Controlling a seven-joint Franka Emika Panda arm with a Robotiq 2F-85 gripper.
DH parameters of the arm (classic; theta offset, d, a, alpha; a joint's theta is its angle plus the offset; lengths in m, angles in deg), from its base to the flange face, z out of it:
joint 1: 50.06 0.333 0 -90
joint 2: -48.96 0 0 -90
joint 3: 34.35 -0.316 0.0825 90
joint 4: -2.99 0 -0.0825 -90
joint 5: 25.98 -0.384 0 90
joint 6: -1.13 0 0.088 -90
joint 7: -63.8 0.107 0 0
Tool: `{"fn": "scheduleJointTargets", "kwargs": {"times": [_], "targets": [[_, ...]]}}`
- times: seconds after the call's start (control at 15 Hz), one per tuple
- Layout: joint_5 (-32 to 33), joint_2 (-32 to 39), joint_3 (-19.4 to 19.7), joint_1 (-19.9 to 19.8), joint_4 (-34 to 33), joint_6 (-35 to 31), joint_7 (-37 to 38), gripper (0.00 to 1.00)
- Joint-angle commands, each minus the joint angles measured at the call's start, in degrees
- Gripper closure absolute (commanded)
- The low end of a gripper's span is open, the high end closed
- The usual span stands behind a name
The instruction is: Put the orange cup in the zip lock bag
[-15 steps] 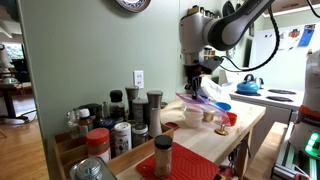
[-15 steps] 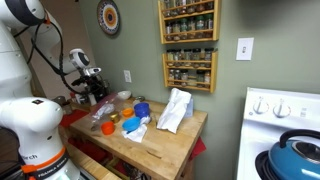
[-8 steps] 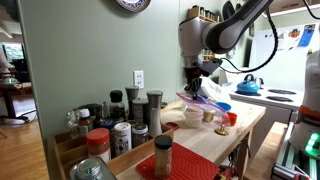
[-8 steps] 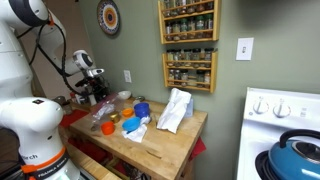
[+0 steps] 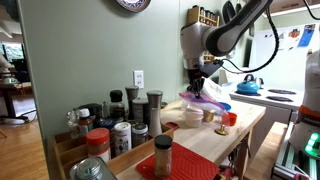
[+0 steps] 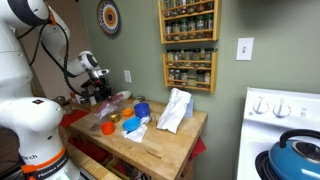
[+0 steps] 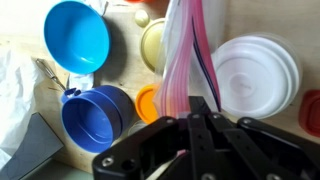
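Since the gripper [image 7: 197,105] is shut tight on the bag [image 7: 185,50], with the fingers [image 7: 207,128] pinching its pink zip strip, the likeliest trouble is a mouth that will not open. The clamp holds both lips together, and the only arm is busy, so nothing can lift the orange cup [image 6: 107,127]. That cup stands on the table [image 6: 165,145], below the fingers and off to one side, partly covered by the bag's edge. The slack plastic hanging under the fingers could also brush the beige cup [image 7: 152,45] and tip it, or slide out of the pinch. Compared with a second ago, the arm has shifted slightly toward the table's middle, and the pink strip now shows beside the fingers in an exterior view [image 6: 115,98]. The orange cup has not moved.
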Motion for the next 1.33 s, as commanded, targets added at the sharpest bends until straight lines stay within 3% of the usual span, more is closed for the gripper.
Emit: {"fn": "scheduleJointTargets", "kwargs": {"times": [0.0,0.2,0.27,0.4,0.47,1.0,1.27], "targets": [[2.2,-1.8,1.4,-0.1,2.7,-0.3,2.4,1.0],[1.1,-1.7,2.0,-0.2,3.2,-0.3,1.3,0.97],[1.0,-1.6,2.1,-0.2,3.3,-0.3,1.3,0.73],[0.5,-1.6,2.3,-0.2,3.6,-0.4,1.0,0.7],[0.5,-1.6,2.3,-0.2,3.7,-0.2,1.0,0.64],[-0.2,-1.1,2.3,0.0,3.9,-0.1,0.4,0.03],[-0.1,-1.0,2.4,-0.1,4.1,0.1,0.5,0.0]]}}
